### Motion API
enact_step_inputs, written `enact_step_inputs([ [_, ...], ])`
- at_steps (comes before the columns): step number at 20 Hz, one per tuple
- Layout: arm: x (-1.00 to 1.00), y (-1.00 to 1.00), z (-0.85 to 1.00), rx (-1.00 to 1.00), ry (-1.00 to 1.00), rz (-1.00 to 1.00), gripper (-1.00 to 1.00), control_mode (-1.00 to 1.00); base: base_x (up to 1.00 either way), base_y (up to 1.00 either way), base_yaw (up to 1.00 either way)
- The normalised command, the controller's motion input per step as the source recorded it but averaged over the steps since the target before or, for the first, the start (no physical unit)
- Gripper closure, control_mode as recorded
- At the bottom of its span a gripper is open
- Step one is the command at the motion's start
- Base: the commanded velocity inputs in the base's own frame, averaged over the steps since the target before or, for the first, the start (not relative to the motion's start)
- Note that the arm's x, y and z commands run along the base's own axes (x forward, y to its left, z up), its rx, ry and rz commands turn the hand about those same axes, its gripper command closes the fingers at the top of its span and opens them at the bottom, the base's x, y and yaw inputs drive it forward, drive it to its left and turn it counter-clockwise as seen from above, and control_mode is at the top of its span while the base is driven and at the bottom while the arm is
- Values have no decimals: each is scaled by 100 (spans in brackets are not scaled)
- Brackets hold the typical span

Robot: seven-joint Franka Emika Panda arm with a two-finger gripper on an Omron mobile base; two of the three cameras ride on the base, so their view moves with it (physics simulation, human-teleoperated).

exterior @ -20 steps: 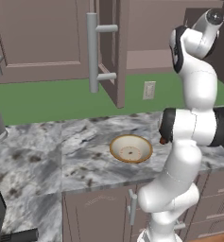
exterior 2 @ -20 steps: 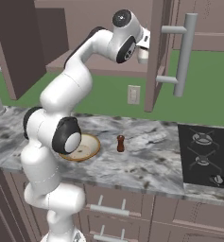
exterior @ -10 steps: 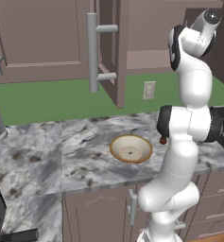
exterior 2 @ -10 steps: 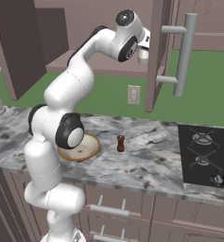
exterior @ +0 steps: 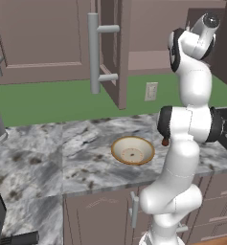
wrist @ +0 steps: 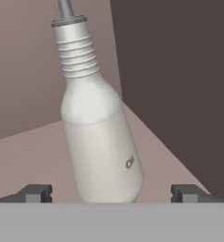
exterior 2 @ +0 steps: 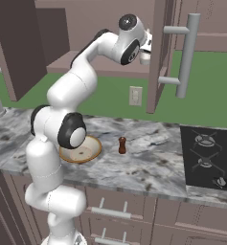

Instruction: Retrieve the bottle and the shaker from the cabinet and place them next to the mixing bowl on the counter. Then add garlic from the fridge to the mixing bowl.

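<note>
Bottle (wrist: 101,137): white, ribbed neck, grey cap; stands on the cabinet shelf (wrist: 33,156), between the spread jaws and just ahead of them, leaning in the hand view.
Gripper (wrist: 111,193): jaws released, wide apart, one fingertip (wrist: 35,193) on each side of the bottle's base; no contact visible.
Shaker (exterior 2: 122,145): small, dark brown, upright on the counter (exterior 2: 148,162), far below the jaws, beside the mixing bowl (exterior 2: 81,150).
Cabinet door (exterior 2: 162,52): open, just beside the gripper.
</note>
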Motion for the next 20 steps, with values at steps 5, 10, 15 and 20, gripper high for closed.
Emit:
enact_step_inputs([
  [5,30,-8,0,0,0,0,-100,-100,0,0,0],
  [10,32,-19,0,0,0,0,-100,-100,0,0,0],
  [15,22,-17,0,1,0,0,-100,-100,0,0,0],
  [20,0,-1,0,0,1,0,100,-100,0,0,0],
])
